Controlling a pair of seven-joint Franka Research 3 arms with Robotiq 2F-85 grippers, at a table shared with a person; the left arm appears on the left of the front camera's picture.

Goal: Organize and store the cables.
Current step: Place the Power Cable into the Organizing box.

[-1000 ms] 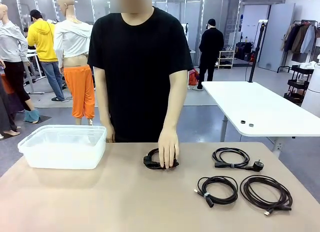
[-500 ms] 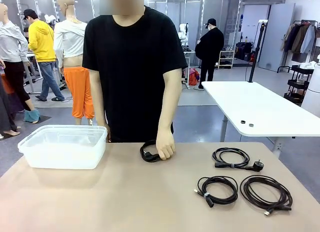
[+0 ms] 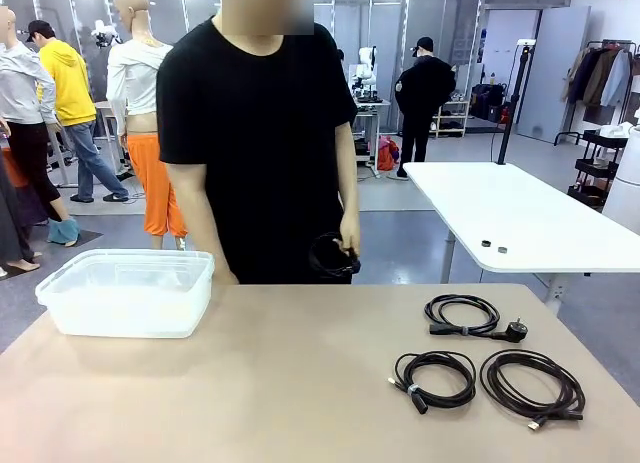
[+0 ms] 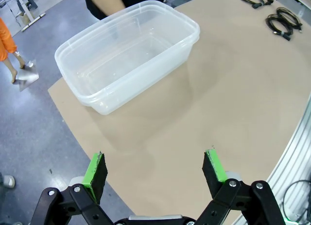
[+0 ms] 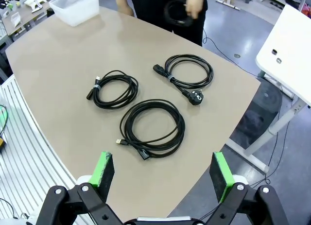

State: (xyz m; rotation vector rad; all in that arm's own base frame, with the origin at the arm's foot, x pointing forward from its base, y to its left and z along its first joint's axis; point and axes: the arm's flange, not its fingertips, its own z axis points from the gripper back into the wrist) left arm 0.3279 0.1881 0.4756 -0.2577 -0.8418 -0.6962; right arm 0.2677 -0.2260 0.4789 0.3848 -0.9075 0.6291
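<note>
Held cable: at the centre of the front view a person's hand [image 3: 349, 238] grips one black coil [image 3: 326, 256], which is off the table [image 3: 250, 383] and hangs against the dark shirt.
On the table: three more coils lie at lower right, each apart from the others: the plug-ended cable [image 5: 189, 58], the small coil [image 5: 96, 90] and the large coil [image 5: 180, 125].
Tub: the clear tub [image 3: 120, 318] sits at the table's upper left and looks empty (nothing stored yet, it seems).
Left gripper [image 4: 154, 162]: its jaws are spread wide with nothing between the pads, and it hovers over the table edge near the tub.
Right gripper [image 5: 161, 162]: its jaws are also wide and empty, and it is poised above the three coils.
Handling: the cables are probably light and floppy. Loops pinched by a single strand would likely sag and splay, and the plug may swing.
Best hold: across the whole bundle at the tie, where the strands are bound together.
</note>
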